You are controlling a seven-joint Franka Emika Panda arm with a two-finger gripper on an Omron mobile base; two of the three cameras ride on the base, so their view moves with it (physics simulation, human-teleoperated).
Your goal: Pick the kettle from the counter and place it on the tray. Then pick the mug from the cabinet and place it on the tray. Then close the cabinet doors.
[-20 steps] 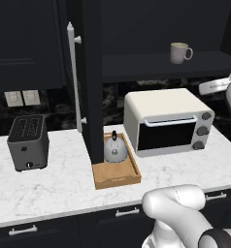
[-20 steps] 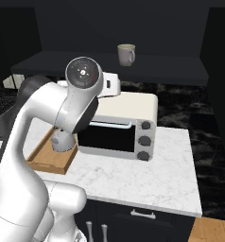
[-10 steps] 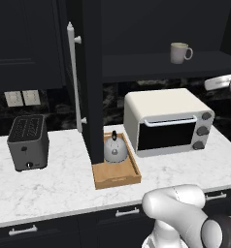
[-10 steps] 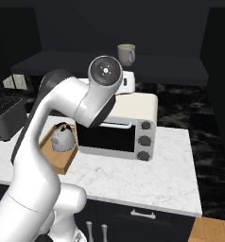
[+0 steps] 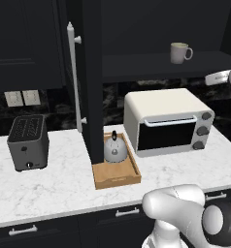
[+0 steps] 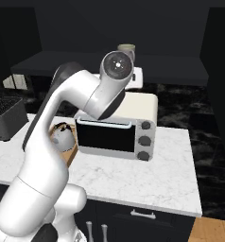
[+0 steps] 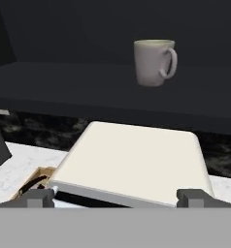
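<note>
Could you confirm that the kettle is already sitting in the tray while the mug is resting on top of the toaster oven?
Not quite. The kettle is in the tray, but the mug stands on the cabinet shelf above the toaster oven, not on top of it; the left base view shows this.

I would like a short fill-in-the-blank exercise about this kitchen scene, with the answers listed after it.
1. The kettle sits on the wooden ____.
2. The mug stands on the cabinet ____.
3. The gripper above the toaster oven is open and holds ____.
4. The toaster stands on the ____ to the left of the tray.

Answers: tray; shelf; nothing; counter
</note>
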